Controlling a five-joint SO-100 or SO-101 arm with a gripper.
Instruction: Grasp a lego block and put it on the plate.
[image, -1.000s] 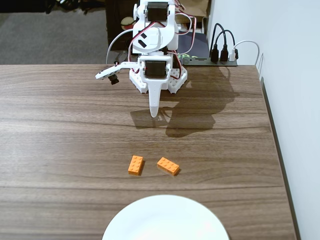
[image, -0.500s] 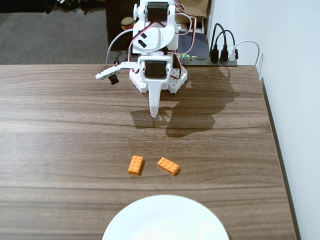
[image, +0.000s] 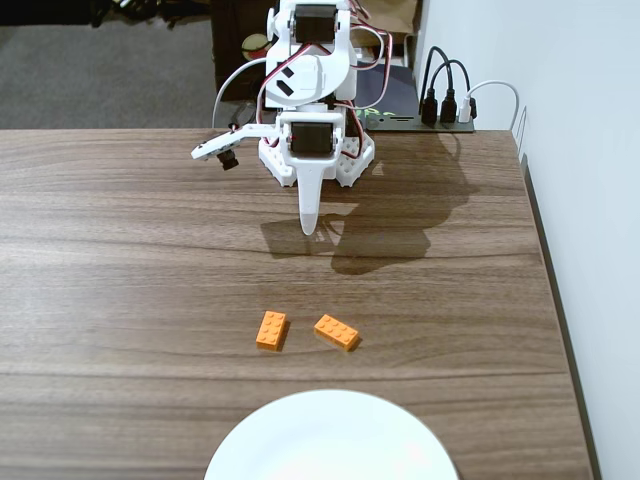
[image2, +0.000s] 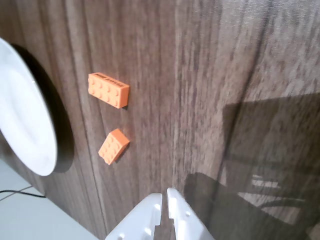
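Orange on dark wood – the lego block (image: 271, 330) and its twin (image: 336, 332) lie untouched just beyond the plate (image: 331, 440), so I'm pre-reach, gripper (image: 309, 229) pressed together and well back – next I must spread it and descend.

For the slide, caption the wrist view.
Shut fingers hover above the wood table, two orange bricks and white plate ahead.

An office-like room: wood-grain desk (image: 120, 250), grey carpet (image: 100, 70), cabled USB hub (image: 445, 110).
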